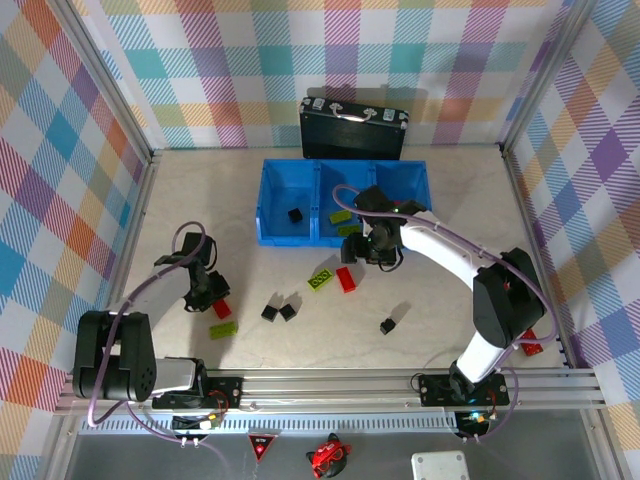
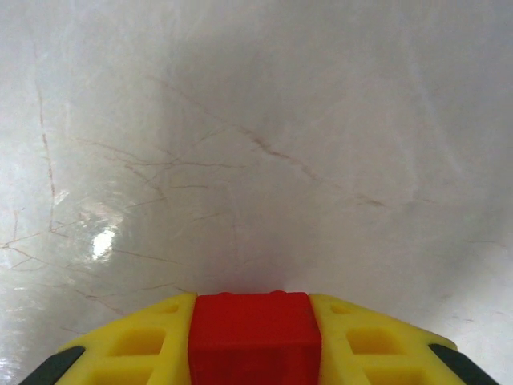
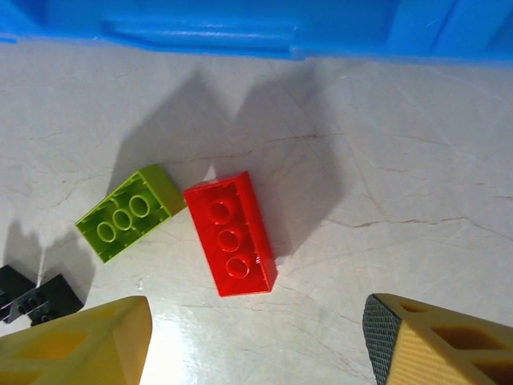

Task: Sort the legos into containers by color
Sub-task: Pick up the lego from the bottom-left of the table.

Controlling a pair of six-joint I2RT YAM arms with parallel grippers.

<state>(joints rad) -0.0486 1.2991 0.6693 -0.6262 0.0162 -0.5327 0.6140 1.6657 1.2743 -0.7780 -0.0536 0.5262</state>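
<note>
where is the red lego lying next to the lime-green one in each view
Top external: the red lego lies on the table just in front of the blue bin, near the middle.
Right wrist: the red lego is centre frame, studs up, below the blue bin.
Left wrist: here is the other red lego, clamped in the left end effector.
Shared landmark: the lime-green lego just left of it.
</note>
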